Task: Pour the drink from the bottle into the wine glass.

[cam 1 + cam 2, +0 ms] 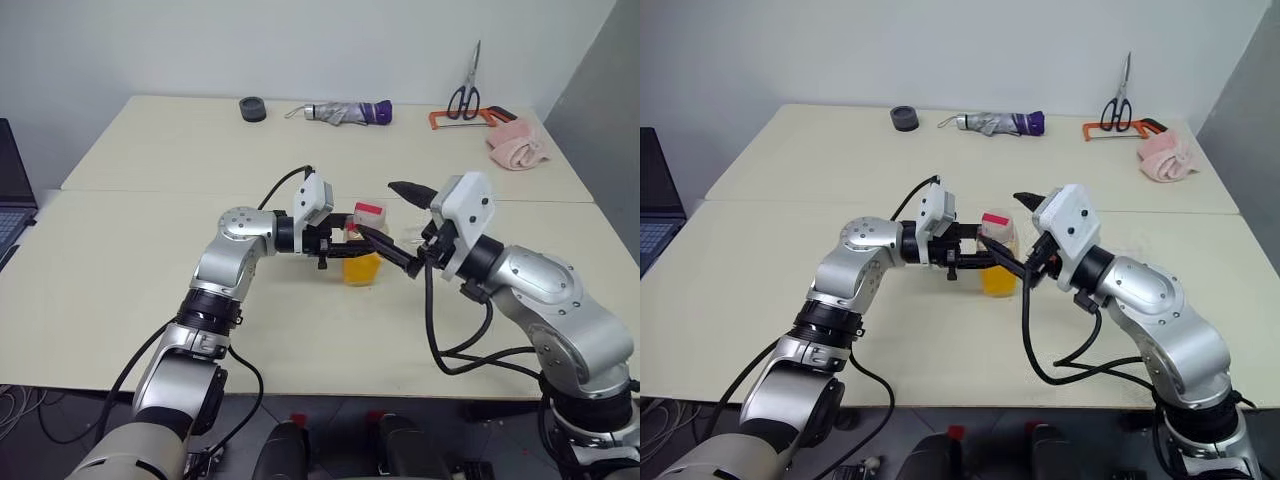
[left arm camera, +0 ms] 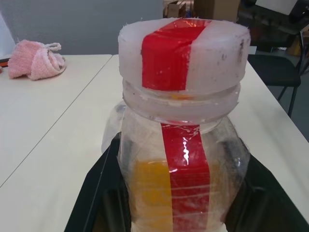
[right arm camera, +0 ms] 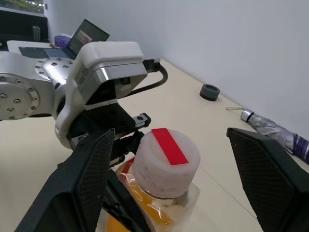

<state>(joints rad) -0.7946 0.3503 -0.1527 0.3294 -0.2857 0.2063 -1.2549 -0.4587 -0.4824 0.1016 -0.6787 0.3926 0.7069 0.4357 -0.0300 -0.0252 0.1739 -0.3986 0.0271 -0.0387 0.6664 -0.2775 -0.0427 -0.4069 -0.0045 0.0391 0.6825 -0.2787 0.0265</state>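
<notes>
The bottle point(image 1: 362, 245) stands upright on the table point(image 1: 130, 270), roughly midway along its width and somewhat nearer the front edge than the far one, with the drink point(image 1: 361, 268) filling its lower part as an orange-yellow layer. The left gripper point(image 1: 352, 240) reaches in level from the left side and is clamped on the bottle's body, one black finger on either side of it below the white cap point(image 3: 166, 162) with the red strip. The right gripper point(image 3: 174, 186) is held just beside the bottle on its right, its two fingers spread wide apart to either side of the cap, touching nothing. Along the far edge of the table lie a small dark roll point(image 1: 253, 109), a folded umbrella point(image 1: 345, 113), scissors point(image 1: 464, 92) and a pink cloth point(image 1: 517, 144) at the far right corner. A laptop point(image 1: 12, 190) sits off the left edge.
</notes>
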